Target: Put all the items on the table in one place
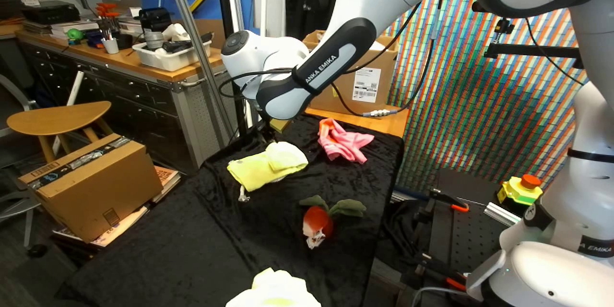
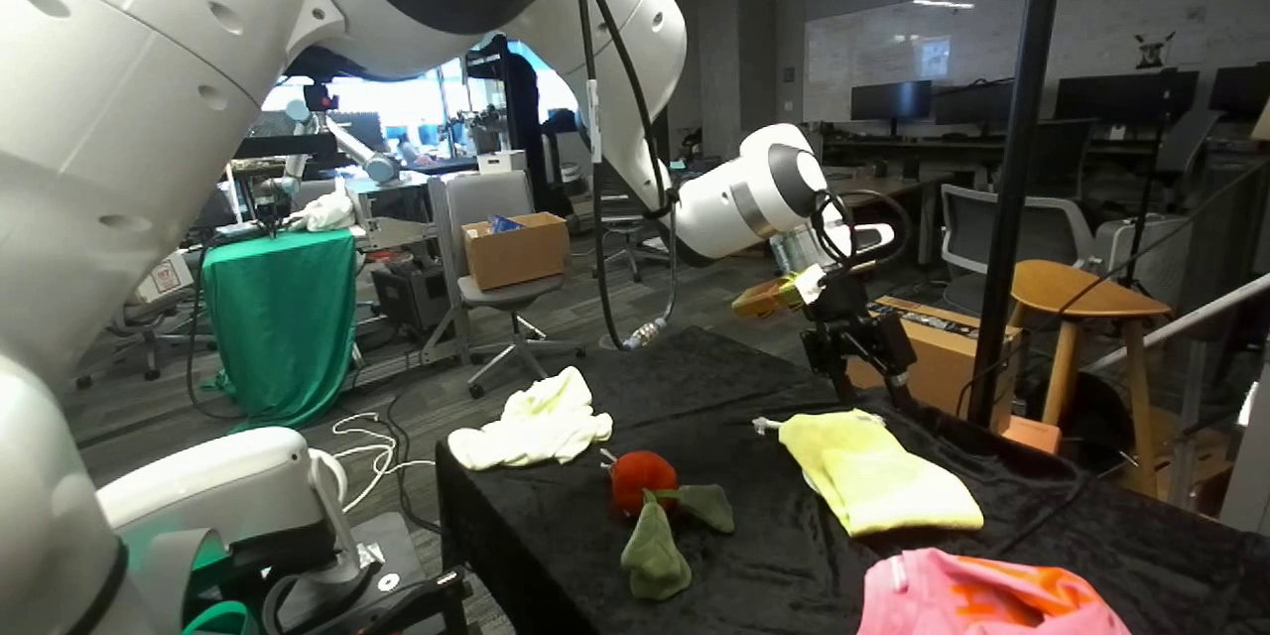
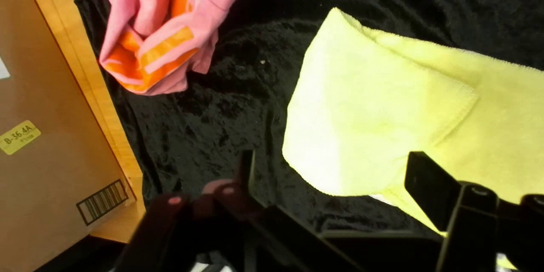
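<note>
A folded yellow cloth (image 1: 259, 171) lies on the black-covered table; it also shows in the other views (image 2: 878, 476) (image 3: 369, 114). A crumpled pink and orange cloth (image 1: 341, 141) lies near it (image 2: 952, 600) (image 3: 165, 34). A red plush toy (image 1: 317, 223) with green leaves lies toward the robot's base (image 2: 643, 481). A pale cloth (image 1: 274, 292) is bunched at a table end (image 2: 541, 427). My gripper (image 3: 332, 163) is open and empty above the table, partly over the yellow cloth's edge. It shows beyond that cloth in an exterior view (image 2: 868, 387).
A cardboard box (image 1: 352, 74) stands on a wooden surface at the table's edge, also in the wrist view (image 3: 51, 106). A dark vertical post (image 2: 1012, 169) rises near the gripper's side. A loose cable (image 1: 417, 81) hangs from the arm. The table's black cover (image 1: 192, 244) has folds.
</note>
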Robot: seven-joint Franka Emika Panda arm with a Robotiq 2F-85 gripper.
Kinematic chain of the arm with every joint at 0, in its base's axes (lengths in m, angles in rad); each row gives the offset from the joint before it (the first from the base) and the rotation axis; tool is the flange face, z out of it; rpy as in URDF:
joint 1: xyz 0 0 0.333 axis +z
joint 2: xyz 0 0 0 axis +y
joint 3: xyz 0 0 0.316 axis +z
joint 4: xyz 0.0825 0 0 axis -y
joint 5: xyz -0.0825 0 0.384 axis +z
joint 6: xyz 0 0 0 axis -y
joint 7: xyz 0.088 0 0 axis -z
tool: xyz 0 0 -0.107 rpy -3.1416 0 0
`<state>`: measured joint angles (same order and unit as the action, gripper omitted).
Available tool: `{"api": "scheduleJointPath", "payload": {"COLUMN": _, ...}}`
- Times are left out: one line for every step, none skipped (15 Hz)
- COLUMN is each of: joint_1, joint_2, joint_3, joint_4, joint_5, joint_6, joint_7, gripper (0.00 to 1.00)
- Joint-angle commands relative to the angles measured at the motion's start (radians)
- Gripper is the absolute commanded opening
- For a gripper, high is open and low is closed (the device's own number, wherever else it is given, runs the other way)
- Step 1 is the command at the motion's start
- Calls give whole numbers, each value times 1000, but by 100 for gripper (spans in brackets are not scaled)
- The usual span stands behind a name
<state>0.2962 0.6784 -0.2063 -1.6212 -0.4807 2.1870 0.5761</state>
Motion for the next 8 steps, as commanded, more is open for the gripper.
{"api": "scheduleJointPath", "payload": {"joint_1": -36, "joint_2": -52, "joint_3": 8, "joint_4": -59, "joint_5": 23, "joint_6": -32, "joint_7": 20, "gripper": 100}}
{"api": "scheduleJointPath", "payload": {"joint_1": -48, "joint_2": -69, "joint_3": 9, "joint_4": -87, "joint_5": 30, "joint_6": -33, "joint_7": 21, "gripper": 100}}
{"api": "scheduleJointPath", "payload": {"joint_1": -59, "joint_2": -80, "joint_3": 9, "joint_4": -106, "joint_5": 36, "joint_6": -35, "joint_7": 20, "gripper": 100}}
{"api": "scheduleJointPath", "payload": {"joint_1": -67, "joint_2": -91, "joint_3": 6, "joint_4": -127, "joint_5": 39, "joint_6": -34, "joint_7": 27, "gripper": 100}}
{"api": "scheduleJointPath", "payload": {"joint_1": -78, "joint_2": -100, "joint_3": 5, "joint_4": -147, "joint_5": 45, "joint_6": -32, "joint_7": 32, "gripper": 100}}
{"api": "scheduleJointPath", "payload": {"joint_1": -90, "joint_2": -106, "joint_3": 6, "joint_4": -161, "joint_5": 56, "joint_6": -35, "joint_7": 36, "gripper": 99}}
{"api": "scheduleJointPath", "payload": {"joint_1": -101, "joint_2": -114, "joint_3": 6, "joint_4": -176, "joint_5": 64, "joint_6": -37, "joint_7": 40, "gripper": 100}}
{"api": "scheduleJointPath", "payload": {"joint_1": -118, "joint_2": -115, "joint_3": 8, "joint_4": -187, "joint_5": 81, "joint_6": -37, "joint_7": 40, "gripper": 100}}
